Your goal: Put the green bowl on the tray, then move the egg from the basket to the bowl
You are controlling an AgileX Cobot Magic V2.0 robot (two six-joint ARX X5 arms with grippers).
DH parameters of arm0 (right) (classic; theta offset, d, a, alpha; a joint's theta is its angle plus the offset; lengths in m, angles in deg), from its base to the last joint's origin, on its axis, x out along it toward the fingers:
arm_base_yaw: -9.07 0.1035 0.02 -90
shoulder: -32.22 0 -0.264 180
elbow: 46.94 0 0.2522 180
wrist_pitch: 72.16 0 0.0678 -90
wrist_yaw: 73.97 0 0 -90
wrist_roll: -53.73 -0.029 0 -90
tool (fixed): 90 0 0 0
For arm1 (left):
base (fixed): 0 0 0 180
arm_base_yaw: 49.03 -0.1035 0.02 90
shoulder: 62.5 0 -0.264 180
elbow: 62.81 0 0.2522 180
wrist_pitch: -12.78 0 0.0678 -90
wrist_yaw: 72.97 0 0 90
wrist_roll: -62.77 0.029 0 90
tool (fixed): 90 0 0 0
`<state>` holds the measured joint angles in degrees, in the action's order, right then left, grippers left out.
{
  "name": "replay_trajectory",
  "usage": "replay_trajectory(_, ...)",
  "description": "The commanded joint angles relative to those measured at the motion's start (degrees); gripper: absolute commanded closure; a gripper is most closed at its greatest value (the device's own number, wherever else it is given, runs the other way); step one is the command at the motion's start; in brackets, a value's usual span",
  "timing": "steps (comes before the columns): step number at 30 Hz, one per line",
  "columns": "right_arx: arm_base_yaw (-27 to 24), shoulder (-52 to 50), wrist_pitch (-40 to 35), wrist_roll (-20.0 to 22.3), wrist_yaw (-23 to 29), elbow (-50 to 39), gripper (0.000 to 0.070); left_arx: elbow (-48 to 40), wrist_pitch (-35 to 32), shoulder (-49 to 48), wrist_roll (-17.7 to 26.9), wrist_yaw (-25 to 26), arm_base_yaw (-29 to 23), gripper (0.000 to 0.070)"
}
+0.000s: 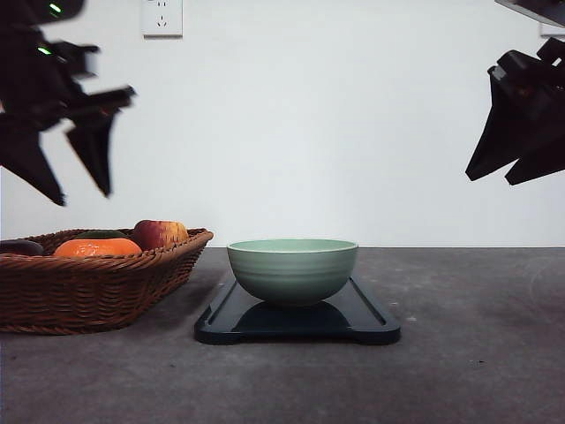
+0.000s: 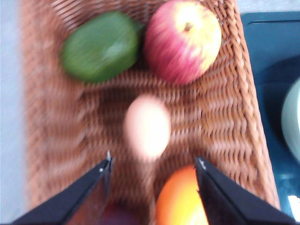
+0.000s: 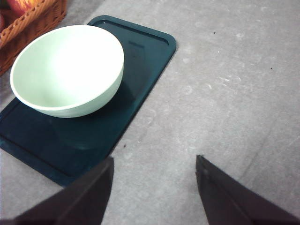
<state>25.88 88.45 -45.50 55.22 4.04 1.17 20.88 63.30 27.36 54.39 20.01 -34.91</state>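
Apple (image 2: 182, 41), avocado (image 2: 101, 46) (blurred), orange (image 2: 180, 201)

From my console: a glazed, faintly ribbed green bowl (image 1: 292, 269) sits on a smooth, glossy tray (image 1: 366, 320), beside a rough brown woven wicker basket (image 1: 79, 291), on a matt, grainy grey table (image 1: 477, 371).

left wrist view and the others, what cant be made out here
- Egg: blurred in the left wrist view; hidden behind the basket wall in front view.
- Dark item between the left gripper fingers: cut off by the edge.
- Green bowl inside: hidden by its rim in front view.
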Motion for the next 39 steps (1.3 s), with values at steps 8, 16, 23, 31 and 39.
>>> replay_trajectory(8,0.2,0.4,-0.7,0.4,0.0,0.4,0.0354,5.6,-1.1,10.2,0.2,-4.1,1.4,0.0269)
replay_trajectory(16,0.2,0.4,-0.7,0.4,0.0,0.4,0.0354,5.6,-3.4,15.2,0.2,-5.0,1.0,0.0269)
replay_trajectory(23,0.2,0.4,-0.7,0.4,0.0,0.4,0.0354,5.6,-3.6,17.5,0.0,-5.0,1.0,0.0272)
replay_trajectory(31,0.2,0.4,-0.7,0.5,0.0,0.4,0.0354,5.6,-4.5,17.5,-0.1,-5.0,1.0,0.0327)
replay_trajectory(39,0.2,0.4,-0.7,0.5,0.1,0.4,0.0354,5.6,-4.0,17.5,0.0,-5.0,1.0,0.0410)
